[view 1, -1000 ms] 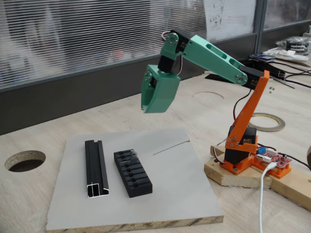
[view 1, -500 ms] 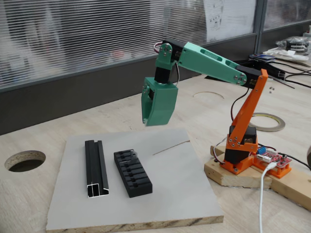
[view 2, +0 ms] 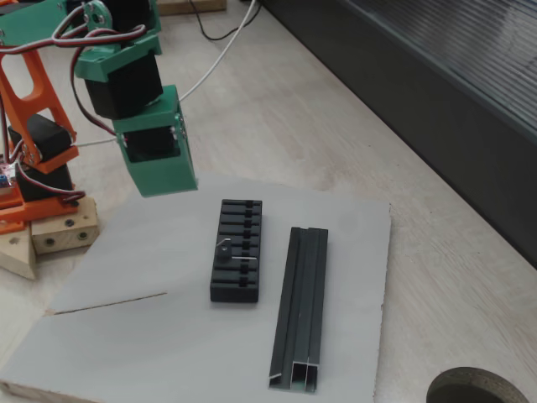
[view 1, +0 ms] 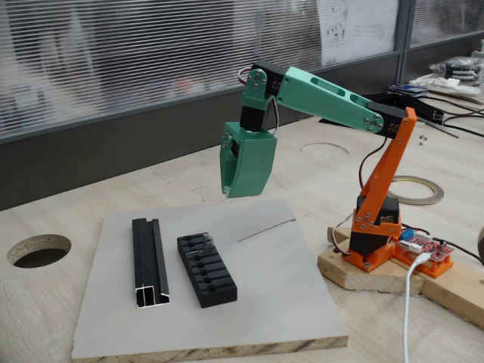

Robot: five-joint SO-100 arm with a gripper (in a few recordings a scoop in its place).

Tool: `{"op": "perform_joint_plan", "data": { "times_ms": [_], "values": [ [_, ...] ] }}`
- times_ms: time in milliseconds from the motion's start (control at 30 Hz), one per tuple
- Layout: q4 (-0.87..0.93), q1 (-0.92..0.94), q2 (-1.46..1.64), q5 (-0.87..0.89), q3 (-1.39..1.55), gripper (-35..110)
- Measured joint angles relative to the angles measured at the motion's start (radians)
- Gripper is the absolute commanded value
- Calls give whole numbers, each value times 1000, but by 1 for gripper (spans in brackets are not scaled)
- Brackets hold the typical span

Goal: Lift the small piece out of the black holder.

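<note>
The small piece [view 2: 232,249] — a thin silver-grey metal bit with a dull shine — sits in one of the cross slots on top of the black holder [view 2: 237,249], nearer that block's far end as a fixed view [view 1: 206,240] shows it. The holder is a matte black rectangular block, its top ribbed by a row of slots. It lies on a smooth grey board [view 1: 257,295] with a raw wood edge. Just beside it, apart and roughly parallel, lies a longer black channel rail [view 1: 150,262] with a silvery cut end. Bare board surrounds the holder on its other sides, crossed only by a thin scored line [view 1: 266,229].

The gripper [view 1: 236,189], a mint-green plastic shell, hangs in the air well above the board's back edge, pointing down — its jaws are closed.
</note>
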Motion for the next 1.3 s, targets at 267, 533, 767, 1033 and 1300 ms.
{"op": "perform_joint_plan", "data": {
  "times_ms": [267, 533, 767, 1033, 1300],
  "values": [
    [-9, 2, 0, 0, 0, 21],
    [-9, 2, 0, 0, 0, 33],
    [-9, 2, -57, 0, 0, 32],
    [-11, -40, -195, 192, 0, 32],
    [-84, -83, -225, 244, 5, 32]
  ]
}}
